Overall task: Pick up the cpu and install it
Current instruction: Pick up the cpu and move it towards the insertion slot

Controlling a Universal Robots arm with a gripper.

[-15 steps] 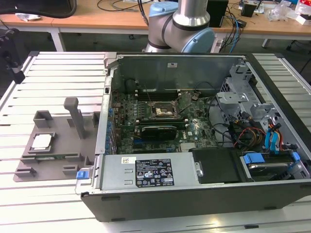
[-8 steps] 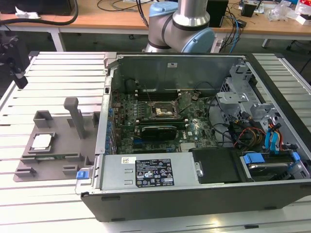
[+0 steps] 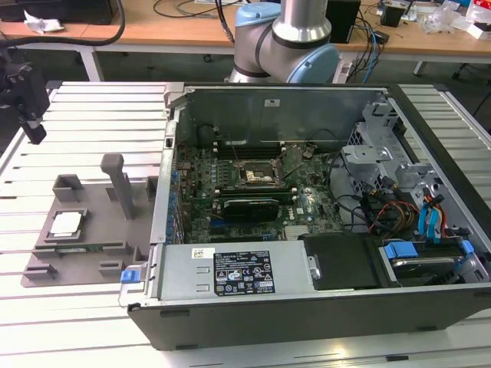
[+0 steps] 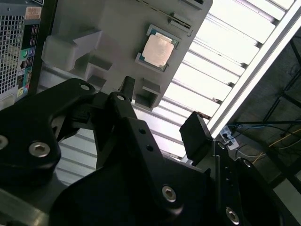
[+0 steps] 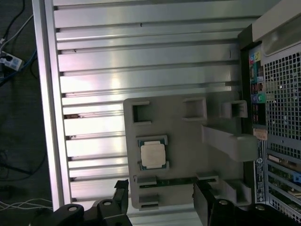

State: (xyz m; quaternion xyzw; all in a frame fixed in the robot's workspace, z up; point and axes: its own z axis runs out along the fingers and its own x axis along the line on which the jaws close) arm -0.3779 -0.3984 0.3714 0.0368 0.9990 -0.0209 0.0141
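the cpu [image 5: 153, 155] has a pale metal top with a dull, smooth sheen. its holder [image 5: 188, 136] is matt grey plastic. the table [image 5: 141, 56] is ribbed bare metal, bright and reflective. the gripper [image 4: 162, 113] is matt black with shiny screw heads [image 4: 39, 149]. the computer case [image 3: 307, 322] has a dark matt shell and bare sheet-metal walls.

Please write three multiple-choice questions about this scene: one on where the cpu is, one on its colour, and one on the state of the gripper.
1. Where does the cpu lie? A in the socket; B on the grey tray beside the computer case; C on the floor.
2. What colour is its top? A pale silver; B blue; C red.
3. How is the gripper? A shut on the cpu; B shut on a cable; C open, empty.
Answers: B, it sits in a recess of the tray; A, both wrist views show pale metal; C, its fingers stand apart, gripping nothing.
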